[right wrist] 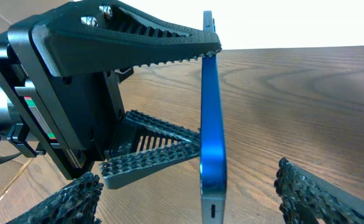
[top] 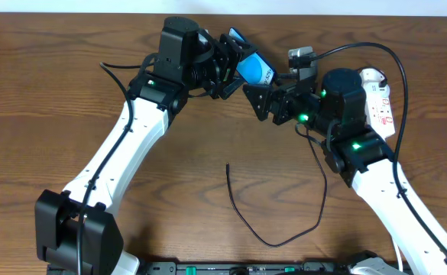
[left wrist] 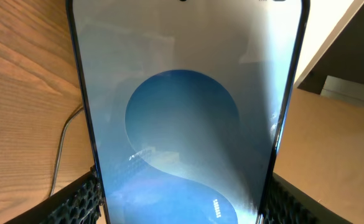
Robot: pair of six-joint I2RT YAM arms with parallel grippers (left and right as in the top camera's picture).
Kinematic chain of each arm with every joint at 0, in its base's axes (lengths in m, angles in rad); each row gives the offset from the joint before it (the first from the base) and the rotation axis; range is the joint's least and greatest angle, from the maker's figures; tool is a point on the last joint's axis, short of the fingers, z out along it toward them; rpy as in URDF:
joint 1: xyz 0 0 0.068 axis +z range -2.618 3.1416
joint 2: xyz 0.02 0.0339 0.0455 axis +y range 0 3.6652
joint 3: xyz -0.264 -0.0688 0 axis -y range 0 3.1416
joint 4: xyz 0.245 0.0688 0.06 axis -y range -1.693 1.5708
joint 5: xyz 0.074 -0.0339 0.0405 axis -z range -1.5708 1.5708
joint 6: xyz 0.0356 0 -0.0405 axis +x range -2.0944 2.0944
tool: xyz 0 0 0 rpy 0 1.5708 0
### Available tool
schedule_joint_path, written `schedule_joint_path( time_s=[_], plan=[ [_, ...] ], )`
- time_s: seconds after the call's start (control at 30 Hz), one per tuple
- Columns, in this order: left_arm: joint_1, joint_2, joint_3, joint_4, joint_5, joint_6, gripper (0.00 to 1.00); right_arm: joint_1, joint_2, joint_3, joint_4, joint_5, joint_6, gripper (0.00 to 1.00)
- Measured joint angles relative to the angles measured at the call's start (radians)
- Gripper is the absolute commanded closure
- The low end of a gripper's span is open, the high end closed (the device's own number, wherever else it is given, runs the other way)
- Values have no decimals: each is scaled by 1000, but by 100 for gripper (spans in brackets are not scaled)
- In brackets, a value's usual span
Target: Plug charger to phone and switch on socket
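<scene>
**Phone clamped in the left gripper, charger loose on the table**

Left wrist view. The phone [left wrist: 182, 112] fills nearly the whole frame with its screen toward the lens: a blue circle on pale grey, with small white text near the bottom edge. The left gripper [left wrist: 182, 202] pinches it across its width, and its ribbed black fingers [left wrist: 82, 199] press against the two long sides of the dark frame. The wooden table [left wrist: 20, 74] shows behind it on the left.

Right wrist view. The phone [right wrist: 211, 124] appears edge-on as a narrow, upright blue bar. The left gripper [right wrist: 205, 96] reaches in from the left, with one toothed finger on the bar's upper end and a second meeting it lower down. The right gripper [right wrist: 188, 180] stands spread. Its two fingers [right wrist: 76, 199] sit low in the frame on either side of the phone's near end, with a gap on each side, and touch nothing.

Overhead view. Both arms meet near the far middle of the table [top: 55, 92]. The phone [top: 255, 70] is held tilted above the wood in the left gripper [top: 237, 65], with the right gripper [top: 267, 95] just beside it. The charger [top: 242, 218] lies in a loose curve nearer the front, well apart from the phone. Its plug tip [top: 227, 164] is free and neither gripper touches it. Its other end runs up under the right arm [top: 376, 176] and is lost to view. The socket [top: 381, 99], white with small red marks, lies at the right side, partly hidden by that arm. The position of its switch cannot be made out.
</scene>
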Motion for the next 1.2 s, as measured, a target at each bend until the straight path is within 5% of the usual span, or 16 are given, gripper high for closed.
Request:
schedule_joint_path(
  time_s=[0.27, 1.2],
  plan=[
    [-1, 0, 0, 0, 0, -13, 93, 6, 8, 0, 3, 21, 13, 25],
    [-27, 0, 0, 0, -3, -13, 93, 6, 29, 0, 16, 31, 22, 30]
  ],
)
